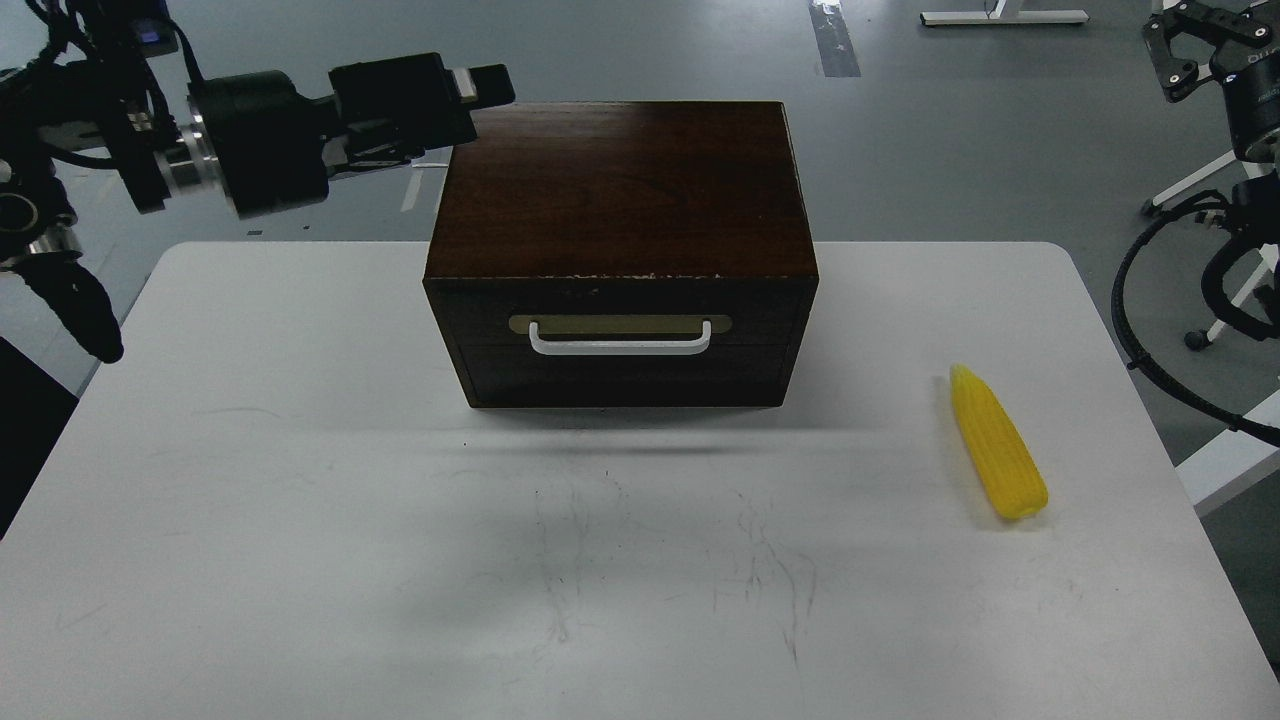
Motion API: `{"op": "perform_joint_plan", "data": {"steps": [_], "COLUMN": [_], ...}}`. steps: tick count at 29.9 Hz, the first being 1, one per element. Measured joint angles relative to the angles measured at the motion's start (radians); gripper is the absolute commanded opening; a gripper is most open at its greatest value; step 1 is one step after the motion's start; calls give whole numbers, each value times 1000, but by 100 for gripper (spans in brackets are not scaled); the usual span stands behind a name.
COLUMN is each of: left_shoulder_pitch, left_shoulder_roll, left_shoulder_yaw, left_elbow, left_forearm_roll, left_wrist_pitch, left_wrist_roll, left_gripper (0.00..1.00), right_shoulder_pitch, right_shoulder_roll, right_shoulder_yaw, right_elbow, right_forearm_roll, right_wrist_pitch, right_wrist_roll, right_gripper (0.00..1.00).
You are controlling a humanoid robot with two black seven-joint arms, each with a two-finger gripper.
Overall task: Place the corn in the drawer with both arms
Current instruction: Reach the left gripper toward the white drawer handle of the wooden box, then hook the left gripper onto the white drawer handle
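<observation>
Drawer closed; corn lying on surface, near right. Left end effector empty, open or closed unclear; right end effector open, whether holding anything unclear. Risk: box sliding when pulling handle.

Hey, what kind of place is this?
Probably a robotics lab or test space: a plain white table on a grey floor, wheeled equipment stands nearby, and staged props, a wooden box and plastic-looking corn.
</observation>
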Motion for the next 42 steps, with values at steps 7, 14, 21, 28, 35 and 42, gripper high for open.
{"op": "perform_joint_plan", "data": {"steps": [7,14,21,28,35,42], "left_shoulder_pitch": [-127,-293,-325,-348,-336,-328], "left_shoulder_roll": [-151,-285,-424,-477,-481,-478], "left_shoulder_yaw": [54,333,469,575,588,605], "left_elbow": [-23,-17,8,42,71,108], "left_forearm_roll": [315,655,1006,1067,1068,1068], "left_wrist_pitch": [-11,-9,10,10,10,10], "left_wrist_roll": [-7,-50,-79,-74,-59,-58], "left_gripper": [77,77,78,78,78,78], "right_shoulder_pitch": [-3,-10,-18,-18,-18,-18], "right_shoulder_roll": [-21,-54,-74,-76,-73,-74], "right_shoulder_yaw": [0,3,4,4,5,6], "right_elbow": [2,0,-1,-2,-1,-1], "right_forearm_roll": [0,1,2,3,3,3], "right_wrist_pitch": [0,0,0,0,0,0], "right_wrist_roll": [0,0,0,1,1,1], "right_gripper": [100,100,100,100,100,100]}}
